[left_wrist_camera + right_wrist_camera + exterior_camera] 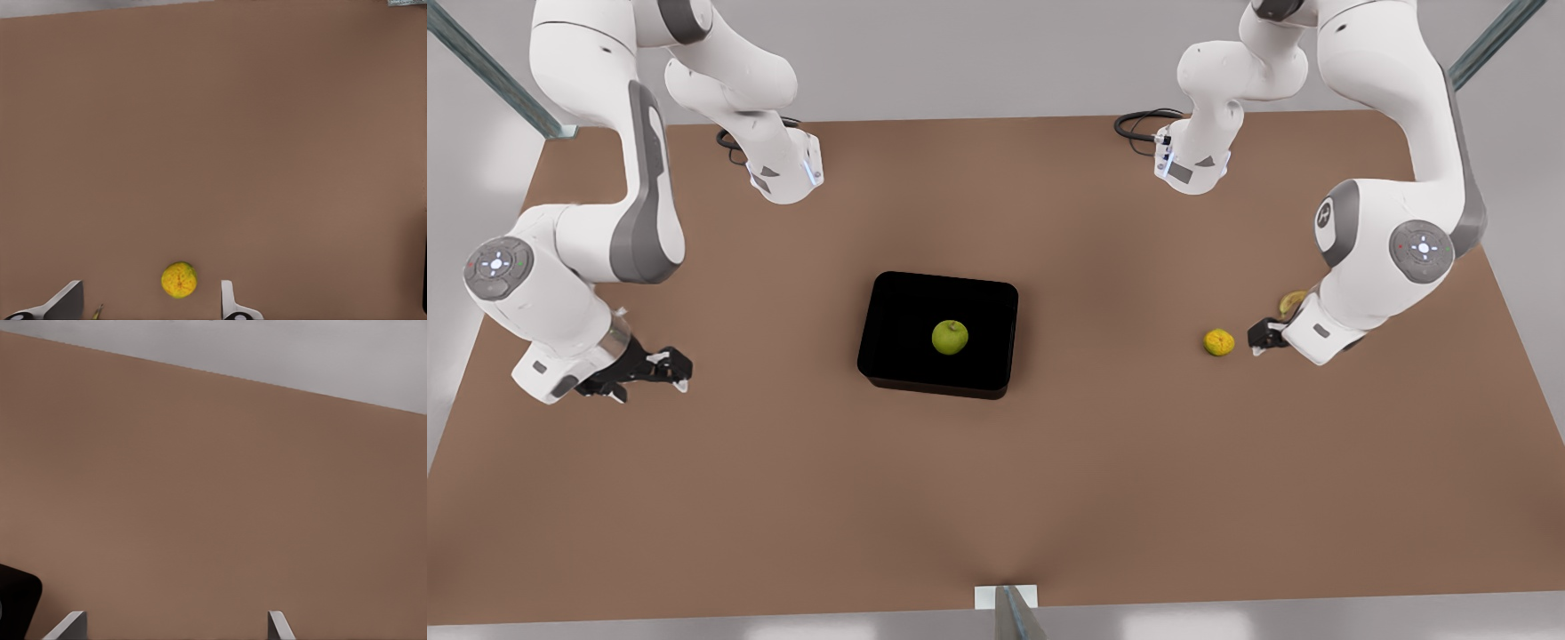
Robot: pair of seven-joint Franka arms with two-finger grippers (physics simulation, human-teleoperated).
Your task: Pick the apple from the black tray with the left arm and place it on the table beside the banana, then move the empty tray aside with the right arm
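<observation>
The yellow-green apple (950, 337) sits in the middle of the black tray (903, 307), at the centre of the brown table (996, 498). My left gripper (1263, 338) hovers low at the front view's right, open, well away from the apple. Just behind it lies the banana (1292, 301), partly hidden by the arm; its tip (97, 311) peeks beside one finger (67, 303). My right gripper (667, 366) waits open at the front view's left, short of the tray, whose corner (17, 600) appears in the right wrist view.
A bumpy yellow-orange fruit (1219, 342) lies just ahead of the left gripper, seen between its fingers (179, 279). Metal posts stand at the table's corners (560, 129) and front edge (1009, 609). Cables (1143, 120) lie at the back.
</observation>
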